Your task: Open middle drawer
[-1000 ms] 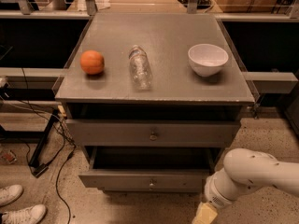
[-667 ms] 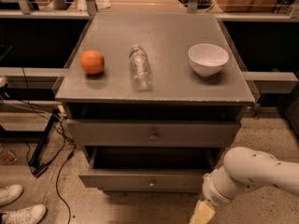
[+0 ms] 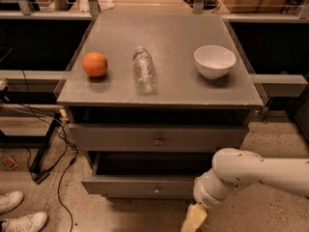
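Observation:
The grey cabinet shows two drawer fronts. The upper one (image 3: 120,138) is taller, with a bigger knob (image 3: 158,140). Below it is the middle drawer (image 3: 125,186), long and shallow, with a small round knob (image 3: 156,191) at its centre. It stands out a little from the cabinet, with a dark opening above its front. The lowest drawer is out of view. My gripper (image 3: 193,220) hangs at the bottom edge of the view on the white arm (image 3: 251,170). It is to the right of the knob, slightly lower, and not touching it.
On the cabinet top (image 3: 159,88) lie an orange (image 3: 95,64), a clear plastic bottle (image 3: 144,70) on its side and a white bowl (image 3: 215,61). Cables (image 3: 53,144) and a black stand foot are on the floor to the left. White shoes (image 3: 19,211) are at the bottom left.
My gripper and forearm have moved a little to the left, closer to the middle drawer's knob. The drawers and the things on top have not moved.

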Robot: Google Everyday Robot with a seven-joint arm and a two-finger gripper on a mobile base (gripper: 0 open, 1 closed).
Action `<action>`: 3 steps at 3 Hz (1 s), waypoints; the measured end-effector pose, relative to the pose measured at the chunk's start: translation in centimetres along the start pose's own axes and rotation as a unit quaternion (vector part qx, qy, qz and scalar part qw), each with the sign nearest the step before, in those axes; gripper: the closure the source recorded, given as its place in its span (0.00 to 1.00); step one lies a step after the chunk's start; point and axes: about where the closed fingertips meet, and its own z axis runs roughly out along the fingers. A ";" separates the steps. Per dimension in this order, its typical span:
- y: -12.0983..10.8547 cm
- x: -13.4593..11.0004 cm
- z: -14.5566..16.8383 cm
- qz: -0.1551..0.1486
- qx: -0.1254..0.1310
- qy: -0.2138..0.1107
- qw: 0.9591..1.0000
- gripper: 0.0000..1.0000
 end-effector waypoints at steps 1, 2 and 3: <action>-1.0 -1.9 1.3 -0.016 0.003 0.007 1.000 0.00; -2.8 -3.5 2.6 -0.024 0.012 0.016 0.999 0.00; -4.7 -4.6 4.5 -0.028 0.017 0.031 0.999 0.00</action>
